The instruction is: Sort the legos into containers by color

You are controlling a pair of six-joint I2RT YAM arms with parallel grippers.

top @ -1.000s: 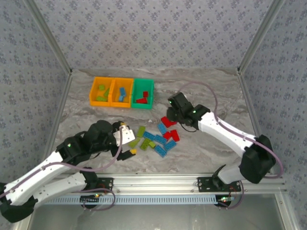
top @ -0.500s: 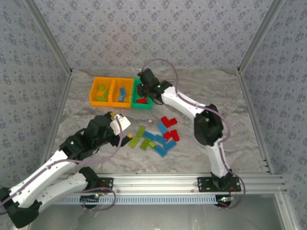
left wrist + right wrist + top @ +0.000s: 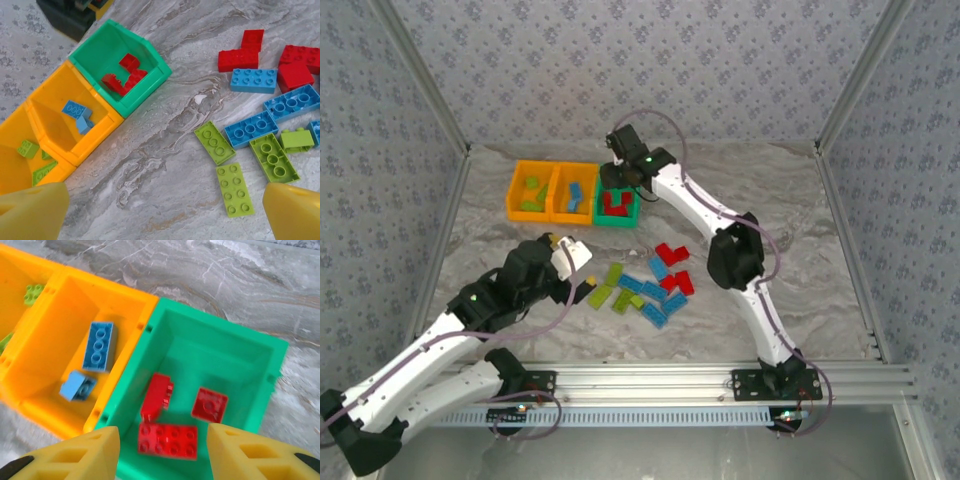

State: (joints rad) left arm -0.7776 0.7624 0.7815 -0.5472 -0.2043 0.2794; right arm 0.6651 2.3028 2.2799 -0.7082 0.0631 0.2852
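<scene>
Loose legos [image 3: 642,283] in red, blue and lime lie mid-table. Three joined containers stand at the back: two orange bins [image 3: 531,190] [image 3: 573,192] and a green bin [image 3: 618,215]. My right gripper [image 3: 162,455] hangs open over the green bin [image 3: 240,347], where three red bricks lie, one a flat plate [image 3: 167,440]. Blue bricks [image 3: 100,346] sit in the middle bin and lime ones [image 3: 32,292] in the far bin. My left gripper [image 3: 165,220] is open and empty above bare table, left of two lime plates [image 3: 234,189] [image 3: 214,142].
Patterned walls and metal posts close in the table on three sides. The right arm [image 3: 705,215] reaches across the back, beyond the pile. A marbled surface [image 3: 790,230] stretches to the right of the bricks.
The right arm swung from the pile to the green bin, and one more red brick lies inside it. The left gripper edged toward the back, then held still.
</scene>
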